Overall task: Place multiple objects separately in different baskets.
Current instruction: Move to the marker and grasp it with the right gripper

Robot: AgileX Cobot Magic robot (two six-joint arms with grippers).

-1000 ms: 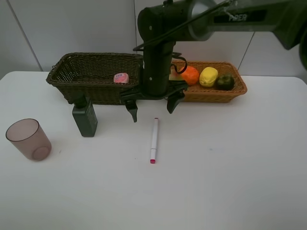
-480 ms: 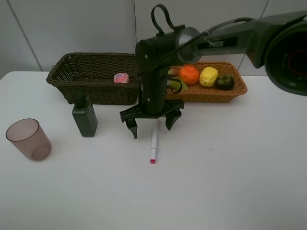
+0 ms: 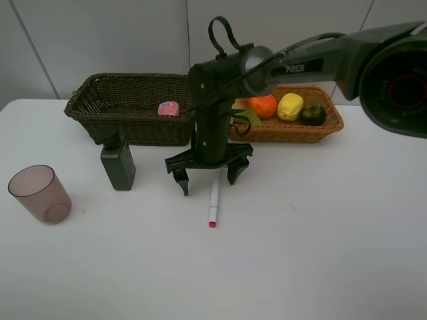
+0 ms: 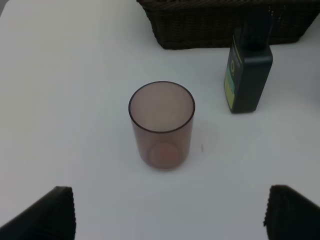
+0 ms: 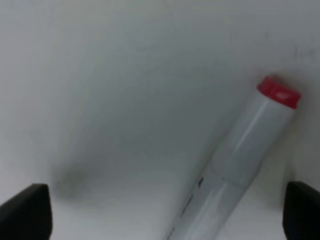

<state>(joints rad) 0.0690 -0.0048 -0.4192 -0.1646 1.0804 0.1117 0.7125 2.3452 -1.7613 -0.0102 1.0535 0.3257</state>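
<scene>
1. R arm (image 3: 212, 113) has dropped from basket height to the bench (image 3: 320, 253) in the last sec. R jaws are spread wide, tips now either side of the marker (image 3: 213, 203), not pinching yet.
2. Marker hasn't moved: flat on bench, pink end toward cam.
3. Meaning: marker is the next pick, approach approx. done, closing comes next. Prob. bound for dark basket (image 3: 143, 130) w/ pink bottle (image 3: 169, 108); orange (image 3: 264, 105) & lemon (image 3: 290, 107) sit in light basket (image 3: 293, 132).
4. L jaws spread, empty, held high, tilted toward cup (image 4: 161, 125). Cup & green bottle (image 3: 118, 163) are unsorted on bench.
</scene>
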